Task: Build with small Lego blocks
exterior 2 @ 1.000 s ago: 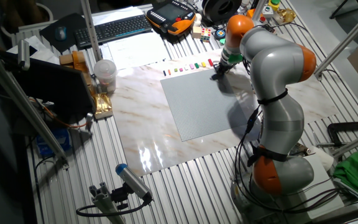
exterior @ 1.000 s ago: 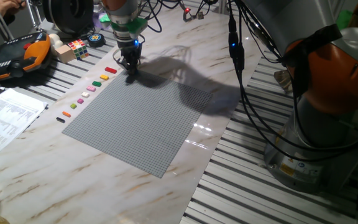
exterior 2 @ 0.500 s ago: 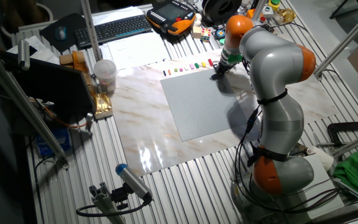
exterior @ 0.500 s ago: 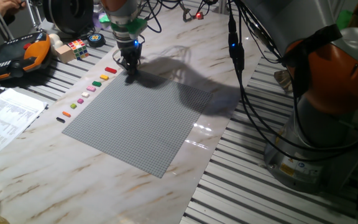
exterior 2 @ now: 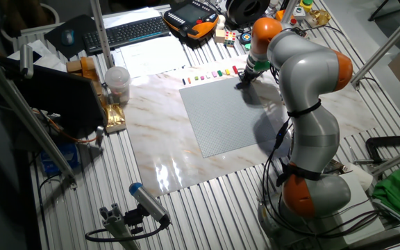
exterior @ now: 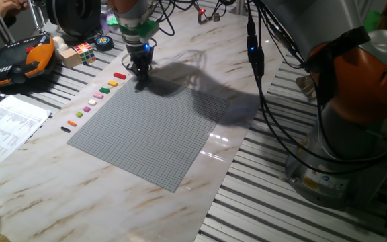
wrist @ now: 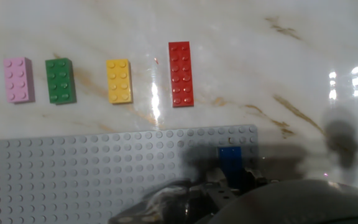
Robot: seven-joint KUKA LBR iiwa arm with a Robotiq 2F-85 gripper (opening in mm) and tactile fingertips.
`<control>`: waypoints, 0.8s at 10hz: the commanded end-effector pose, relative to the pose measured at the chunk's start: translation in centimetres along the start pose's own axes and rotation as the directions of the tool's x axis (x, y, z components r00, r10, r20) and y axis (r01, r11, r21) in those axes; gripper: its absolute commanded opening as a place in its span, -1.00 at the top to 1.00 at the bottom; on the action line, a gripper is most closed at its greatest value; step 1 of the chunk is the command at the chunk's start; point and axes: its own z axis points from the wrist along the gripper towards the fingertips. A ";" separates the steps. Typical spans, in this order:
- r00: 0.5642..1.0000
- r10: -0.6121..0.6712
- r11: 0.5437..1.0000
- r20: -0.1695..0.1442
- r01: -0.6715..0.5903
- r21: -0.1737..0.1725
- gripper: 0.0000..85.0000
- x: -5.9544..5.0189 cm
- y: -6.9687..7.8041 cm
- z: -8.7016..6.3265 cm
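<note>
Blue brick (wrist: 231,159) sits on the grey baseplate (wrist: 79,174) near its corner, at the gripper (exterior: 140,76) tips; jaw state cannot be told. Beyond the baseplate edge lie red brick (wrist: 180,73), yellow brick (wrist: 119,81), green brick (wrist: 61,80), pink brick (wrist: 18,79).

Across the upper part of the frame, four small bricks lie in a row on the pale marbled surface (wrist: 278,74): a pink brick (wrist: 18,79) at far left, a green brick (wrist: 61,80) beside it, a yellow brick (wrist: 119,81) next, then a longer red brick (wrist: 181,74) near centre. The grey studded baseplate (wrist: 92,174) fills the lower left. A blue brick (wrist: 230,160) sits near the baseplate's upper right corner, just above the dark, blurred fingers (wrist: 185,202) at the bottom edge; their grip cannot be made out.
</note>
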 end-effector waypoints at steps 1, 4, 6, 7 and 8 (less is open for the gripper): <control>1.000 -0.003 1.000 -0.001 0.003 0.000 0.98 0.0 0.0 0.0; 1.000 -0.008 1.000 0.004 0.008 0.003 0.55 0.0 0.1 0.1; 1.000 0.000 1.000 0.008 0.000 0.004 0.07 0.1 0.1 0.1; 1.000 0.001 1.000 0.010 -0.001 0.004 0.00 0.1 0.1 0.1; 1.000 0.001 1.000 0.010 -0.001 0.004 -0.03 0.1 0.1 0.1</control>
